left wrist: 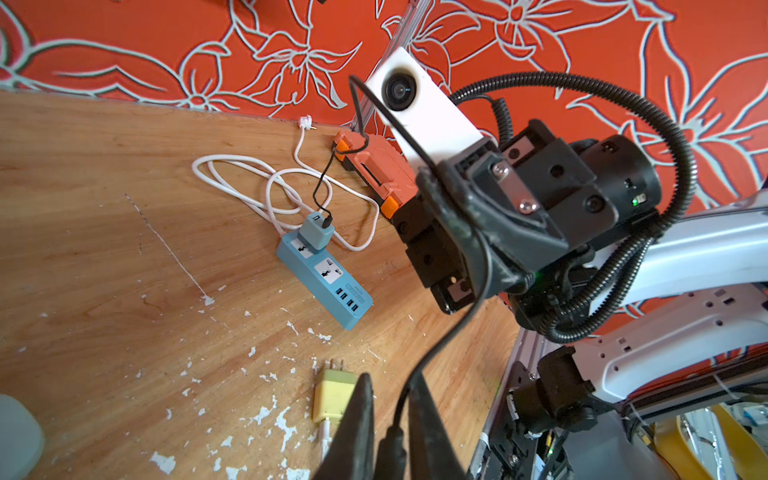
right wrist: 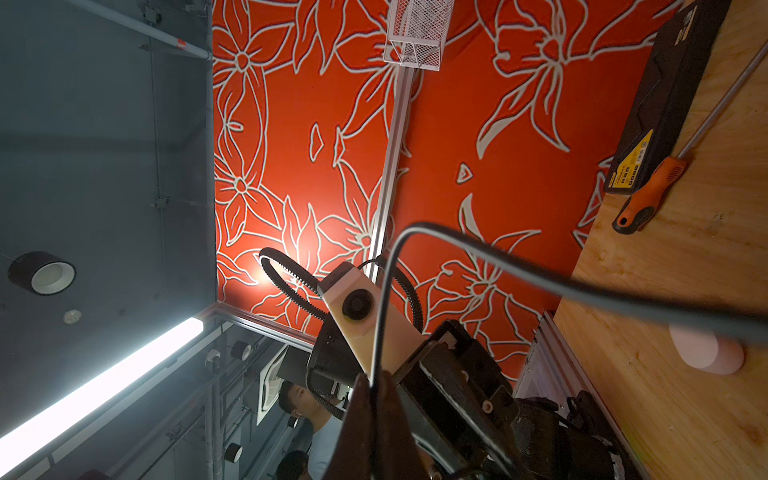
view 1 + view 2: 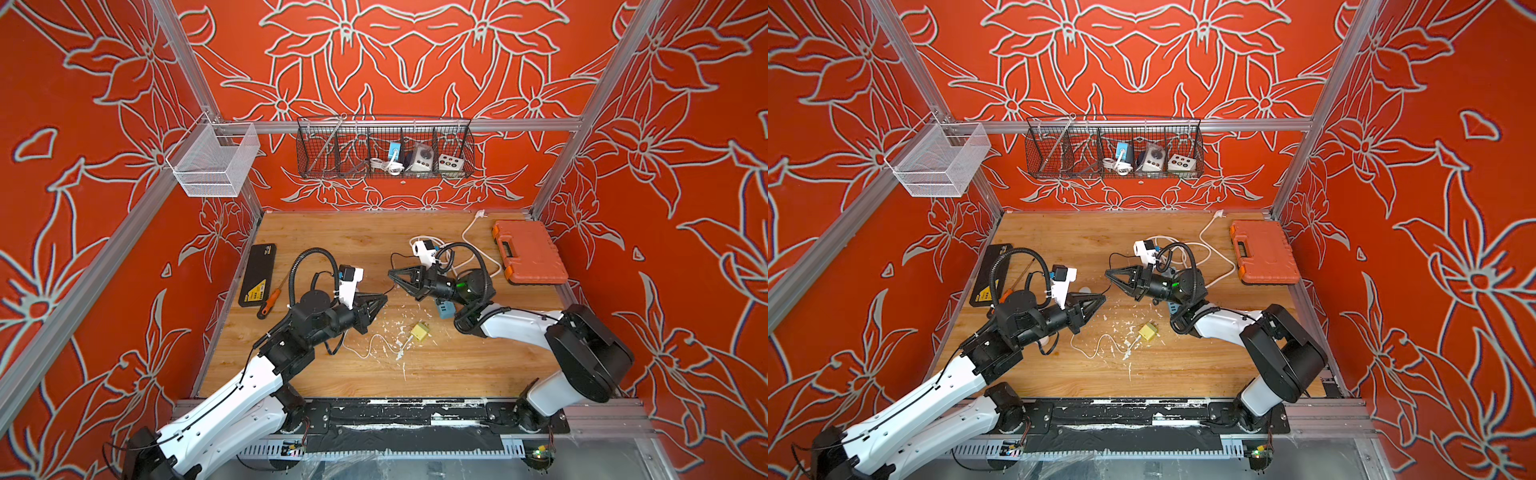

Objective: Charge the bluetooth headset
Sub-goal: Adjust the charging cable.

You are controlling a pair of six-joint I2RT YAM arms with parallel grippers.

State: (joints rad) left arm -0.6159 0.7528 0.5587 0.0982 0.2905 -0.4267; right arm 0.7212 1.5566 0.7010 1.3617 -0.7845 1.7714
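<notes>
A thin black cable (image 1: 457, 328) runs from a teal adapter (image 1: 316, 230) plugged into the blue power strip (image 1: 324, 274). It passes to my right gripper (image 2: 374, 376), which is shut on it above the table. From there it crosses to my left gripper (image 1: 390, 376), shut on its thicker plug end. In both top views the two grippers (image 3: 386, 296) (image 3: 390, 272) face each other tip to tip over the table's middle. A pale rounded thing (image 2: 702, 353) lies on the wood by the left arm; I cannot tell if it is the headset.
A yellow adapter (image 3: 419, 332) with a white lead lies among paint flecks. An orange tool case (image 3: 530, 253) sits at the back right, coiled white cord (image 3: 469, 249) beside it. A black box (image 3: 258, 274) and a screwdriver (image 3: 270, 301) lie at the left. Wire baskets (image 3: 384, 149) hang on the walls.
</notes>
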